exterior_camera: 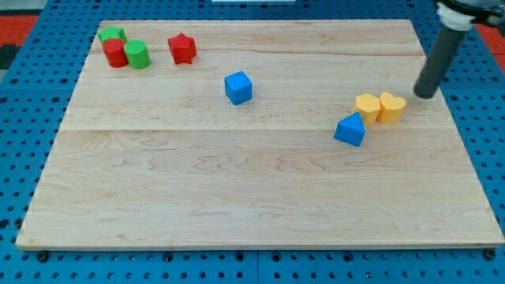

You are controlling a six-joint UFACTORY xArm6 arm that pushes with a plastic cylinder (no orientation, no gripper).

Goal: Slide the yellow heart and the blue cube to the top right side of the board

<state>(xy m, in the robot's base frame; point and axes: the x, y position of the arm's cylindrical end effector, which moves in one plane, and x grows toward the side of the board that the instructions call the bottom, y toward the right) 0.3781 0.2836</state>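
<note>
Now moving just right of yellow heart (pixel 392 106): my tip (pixel 425 95), clawless, gripping nothing. Well apart, toward the view's left: blue cube (pixel 238 87).

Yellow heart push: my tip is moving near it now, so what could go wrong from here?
1. My tip is to the view's right of the yellow heart, so a direct push would likely drive it left, away from the top right.
2. The heart touches another yellow block, with a blue wedge-like block close by; both may get dragged along.
3. The blue cube lies far to the view's left, needing a long push that could drift.
</note>
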